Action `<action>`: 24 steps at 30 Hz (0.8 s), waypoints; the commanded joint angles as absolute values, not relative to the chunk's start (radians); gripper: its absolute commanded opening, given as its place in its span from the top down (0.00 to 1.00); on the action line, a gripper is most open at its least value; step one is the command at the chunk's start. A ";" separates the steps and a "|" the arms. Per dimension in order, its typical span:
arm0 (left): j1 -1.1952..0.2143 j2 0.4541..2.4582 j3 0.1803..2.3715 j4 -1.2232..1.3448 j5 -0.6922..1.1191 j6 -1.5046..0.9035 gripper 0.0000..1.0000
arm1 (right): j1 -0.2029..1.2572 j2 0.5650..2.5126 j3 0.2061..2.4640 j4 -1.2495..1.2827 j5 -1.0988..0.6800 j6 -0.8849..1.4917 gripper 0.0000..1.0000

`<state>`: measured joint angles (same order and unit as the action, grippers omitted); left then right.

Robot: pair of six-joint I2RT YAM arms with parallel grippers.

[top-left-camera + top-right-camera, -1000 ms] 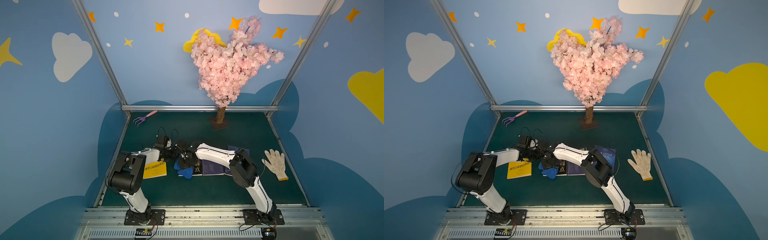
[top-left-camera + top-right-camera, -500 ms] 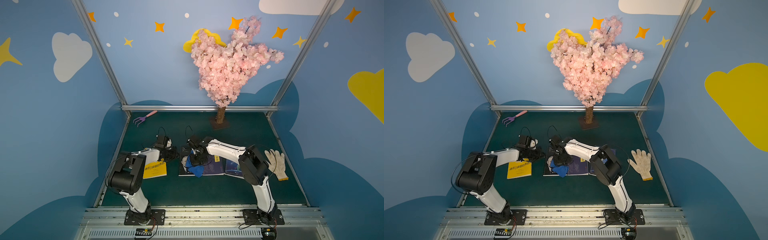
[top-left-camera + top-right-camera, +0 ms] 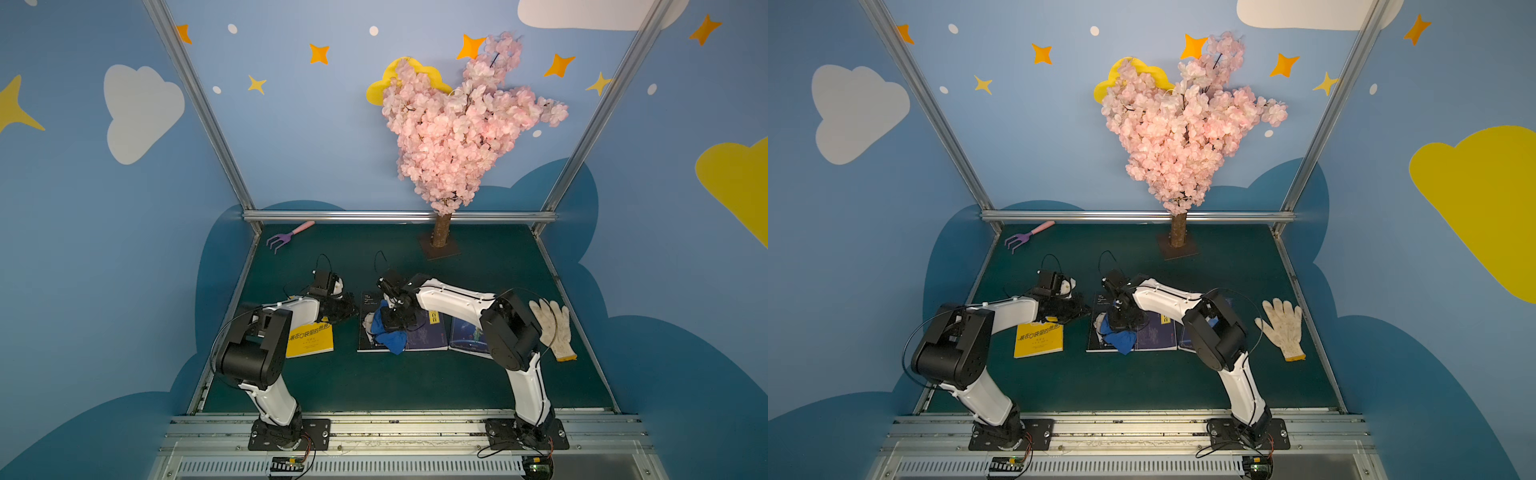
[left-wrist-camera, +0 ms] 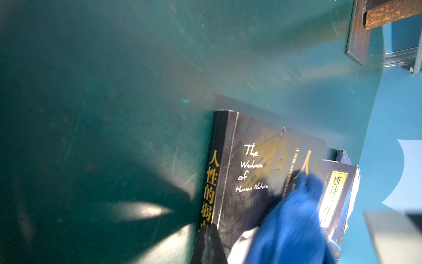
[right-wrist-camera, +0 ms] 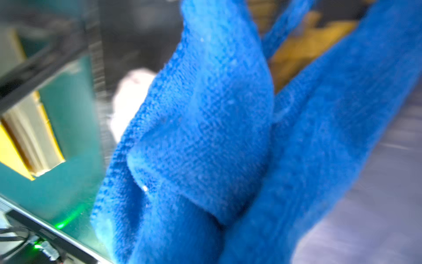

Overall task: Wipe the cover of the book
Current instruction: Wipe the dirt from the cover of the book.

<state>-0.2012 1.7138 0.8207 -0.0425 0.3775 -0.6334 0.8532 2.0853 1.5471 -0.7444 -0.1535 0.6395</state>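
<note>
A dark book (image 3: 367, 308) titled "The Weakness of Human Nature" (image 4: 255, 146) lies flat on the green table in both top views. My right gripper (image 3: 394, 321) is shut on a blue cloth (image 3: 390, 336), which hangs bunched onto the book's cover. In the right wrist view the cloth (image 5: 205, 137) fills the picture and hides the jaws. My left gripper (image 3: 348, 310) is shut with nothing in it. Its tip (image 4: 209, 246) rests against the book's spine edge on the side away from the cloth.
A dark blue book with a yellow label (image 3: 430, 332) lies against the dark book, and another blue book (image 3: 467, 340) lies beyond it. A yellow book (image 3: 311, 338) sits under my left arm. There is a white glove (image 3: 552, 328), a purple rake (image 3: 286, 237) and a blossom tree (image 3: 441, 237).
My right gripper has swept the blue cloth rightward across the dark book's cover and its elbow has swung right. The left gripper has stayed at the spine.
</note>
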 commanded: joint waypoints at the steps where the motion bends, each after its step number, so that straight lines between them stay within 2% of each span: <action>1: -0.211 1.749 0.799 -0.086 0.365 -0.627 0.96 | 0.821 2.186 1.454 -0.843 -0.068 0.650 1.00; 4: -0.212 1.762 0.803 -0.078 0.380 -0.632 0.96 | 0.885 2.240 1.531 -0.853 -0.088 0.669 1.00; 9: -0.212 1.754 0.800 -0.085 0.379 -0.629 0.96 | 0.970 2.407 1.779 -1.014 -0.019 0.636 1.00; 19: -0.212 1.752 0.799 -0.084 0.378 -0.629 0.96 | 0.783 2.303 1.631 -0.964 -0.015 0.618 1.00; 24: -0.212 1.762 0.806 -0.084 0.387 -0.629 0.96 | 0.821 2.372 1.749 -0.960 -0.058 0.630 1.00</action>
<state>-0.1993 1.7157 0.8207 -0.0387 0.3870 -0.6342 0.8043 2.2127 1.7630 -0.8848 -0.1547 0.6247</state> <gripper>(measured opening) 0.048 0.117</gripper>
